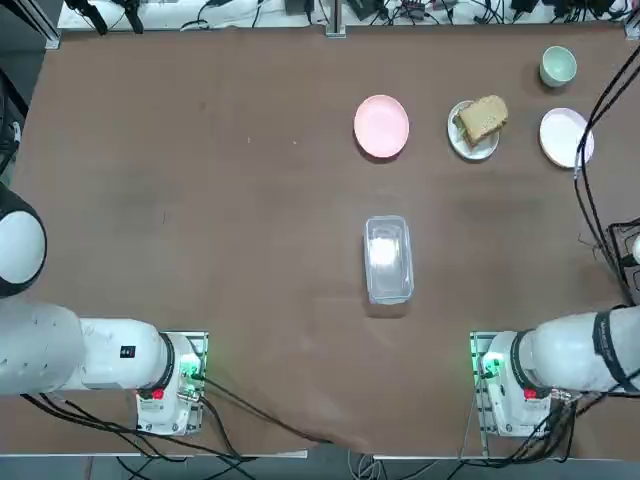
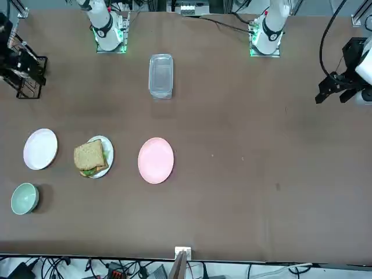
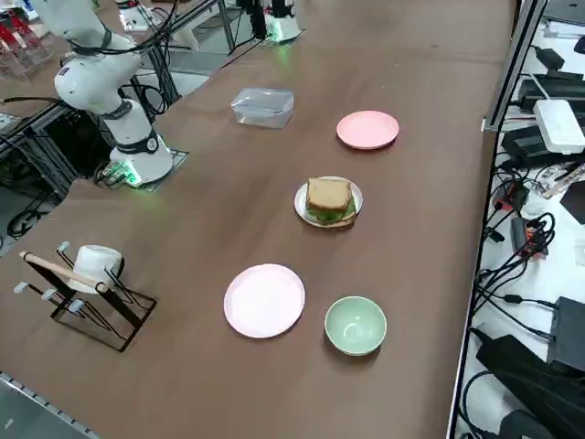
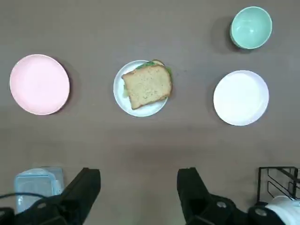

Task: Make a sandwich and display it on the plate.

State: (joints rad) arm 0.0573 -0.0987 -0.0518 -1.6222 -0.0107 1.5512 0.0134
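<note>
The sandwich (image 1: 482, 118) (image 2: 89, 156) (image 3: 329, 196) (image 4: 146, 86) lies on the small white plate (image 1: 468, 148) (image 2: 107, 152) (image 3: 299, 203) (image 4: 141, 110) at the far right of the table. Its tan top slice faces up and green lettuce peeks out at one edge. My right gripper (image 4: 139, 177) shows in the right wrist view. It hangs high over the table on the robot's side of the sandwich, open, with nothing between its black fingers (image 4: 89, 180).
A pink plate (image 1: 381, 126) (image 4: 39, 84) lies left of the sandwich and a pale plate (image 1: 565, 137) (image 4: 241, 97) right of it. A pale-green bowl (image 1: 558, 66) (image 4: 251, 27) sits far right. A clear lidded container (image 1: 388, 258) is mid-table. A black wire rack (image 3: 87, 297) holds a white cup.
</note>
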